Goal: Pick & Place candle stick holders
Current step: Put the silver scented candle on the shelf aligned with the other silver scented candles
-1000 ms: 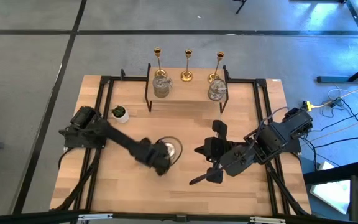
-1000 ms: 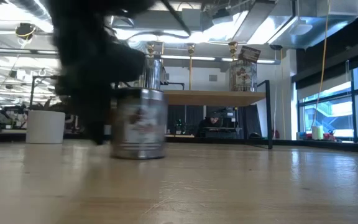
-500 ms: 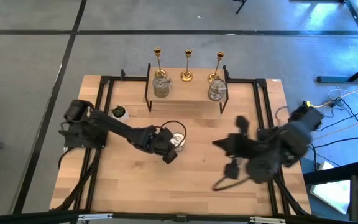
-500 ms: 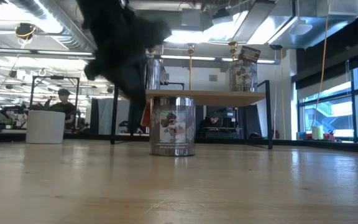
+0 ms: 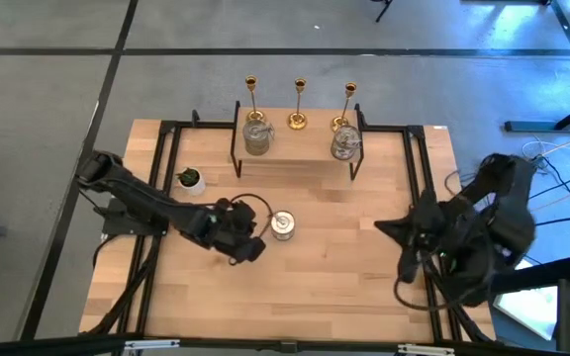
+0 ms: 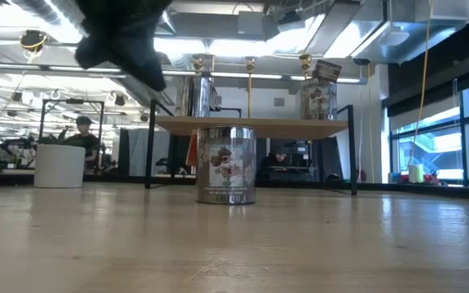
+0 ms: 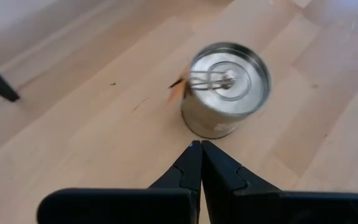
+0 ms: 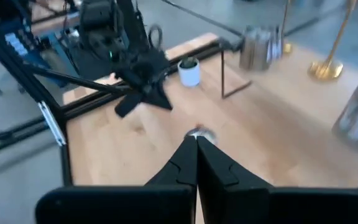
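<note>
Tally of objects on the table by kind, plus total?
Tall slim gold candle stick holders: 3, at the far edge of the small shelf.
Squat round silvery metal tins: 3, two on the shelf, one on the tabletop beside the shut left gripper.
Tiny white pot with green plant: 1.
Total: 7.

Shiny silvery tin, glossy brass candlesticks, smooth pale wood table, matt black frame
</note>
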Robot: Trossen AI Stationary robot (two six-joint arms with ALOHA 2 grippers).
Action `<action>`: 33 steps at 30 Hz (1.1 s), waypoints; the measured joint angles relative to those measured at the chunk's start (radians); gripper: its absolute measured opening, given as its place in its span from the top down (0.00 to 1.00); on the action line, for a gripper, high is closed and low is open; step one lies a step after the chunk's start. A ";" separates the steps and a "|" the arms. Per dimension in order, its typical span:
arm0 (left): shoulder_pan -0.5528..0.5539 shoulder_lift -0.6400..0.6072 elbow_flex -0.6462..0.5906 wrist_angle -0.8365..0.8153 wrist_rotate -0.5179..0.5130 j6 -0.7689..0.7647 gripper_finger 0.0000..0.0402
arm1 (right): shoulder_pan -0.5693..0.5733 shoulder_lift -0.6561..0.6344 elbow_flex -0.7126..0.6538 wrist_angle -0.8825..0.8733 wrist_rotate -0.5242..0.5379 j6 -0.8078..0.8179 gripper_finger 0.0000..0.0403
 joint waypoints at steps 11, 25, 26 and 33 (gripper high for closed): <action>-0.047 -0.334 -0.426 0.452 0.001 0.001 1.00 | -0.028 -0.060 -0.623 1.065 0.040 0.010 1.00; -0.092 -0.422 -0.490 0.591 -0.105 0.034 1.00 | -0.083 0.020 -0.877 1.495 -0.548 -0.185 1.00; -0.098 -0.422 -0.490 0.584 -0.123 0.019 1.00 | -0.091 0.046 -0.856 1.462 -0.572 -0.193 1.00; -0.126 -0.404 -0.489 0.517 -0.176 -0.077 1.00 | -0.151 0.255 -0.744 1.382 -0.561 -0.195 0.95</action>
